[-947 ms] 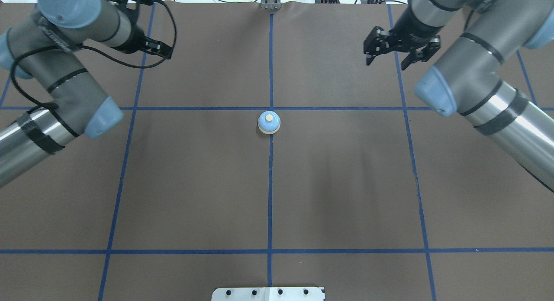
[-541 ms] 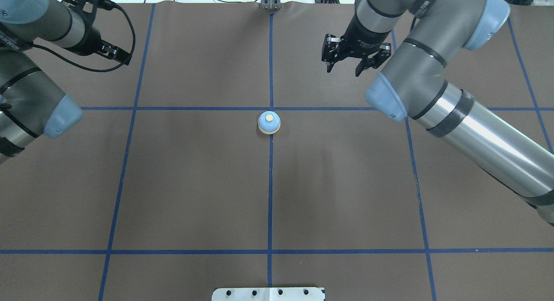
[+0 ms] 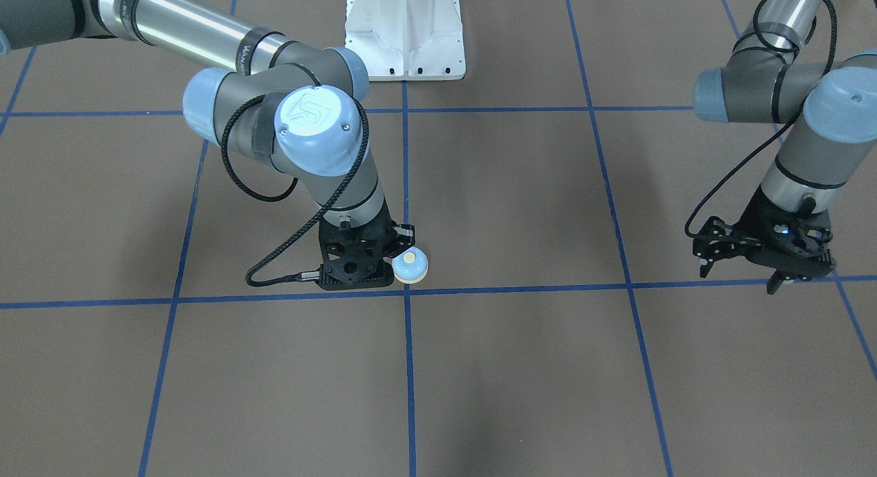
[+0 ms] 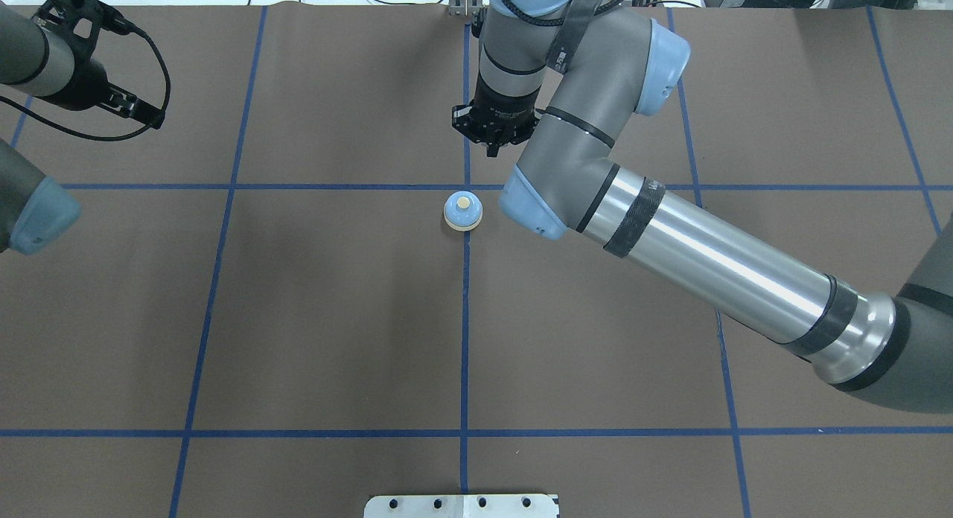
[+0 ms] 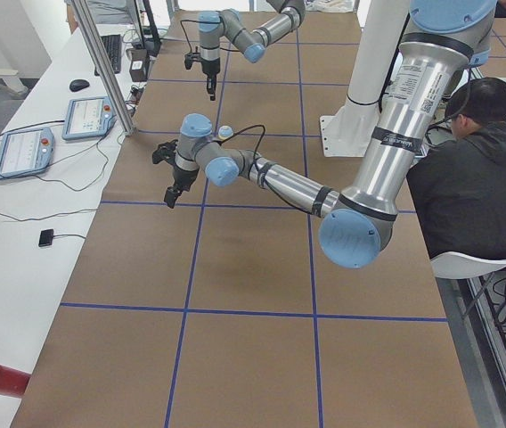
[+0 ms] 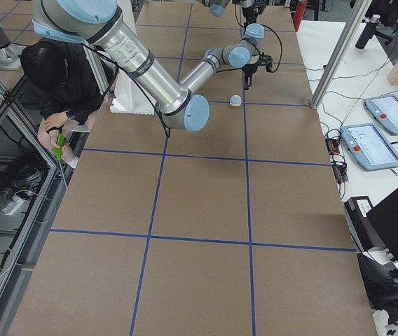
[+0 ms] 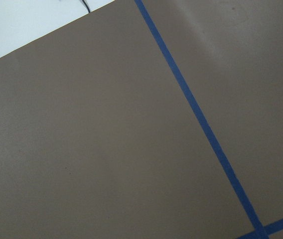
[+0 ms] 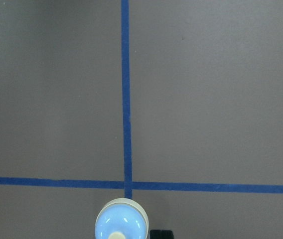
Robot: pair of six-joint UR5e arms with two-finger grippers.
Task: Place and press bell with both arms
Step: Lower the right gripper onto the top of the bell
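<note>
Right arm [image 4: 707, 250] swung in to the middle since a sec ago. Right gripper [image 4: 491, 146] is just beside the bell [image 4: 463, 210], closed. Left gripper [image 3: 736, 275] looks open, way off. Bell sits on the centre tape [image 4: 464, 317], prob. placed already; pressing's still to do.

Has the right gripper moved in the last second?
Yes. The right gripper swung leftward in the overhead view, reaching the centre tape line beyond the bell.
</note>
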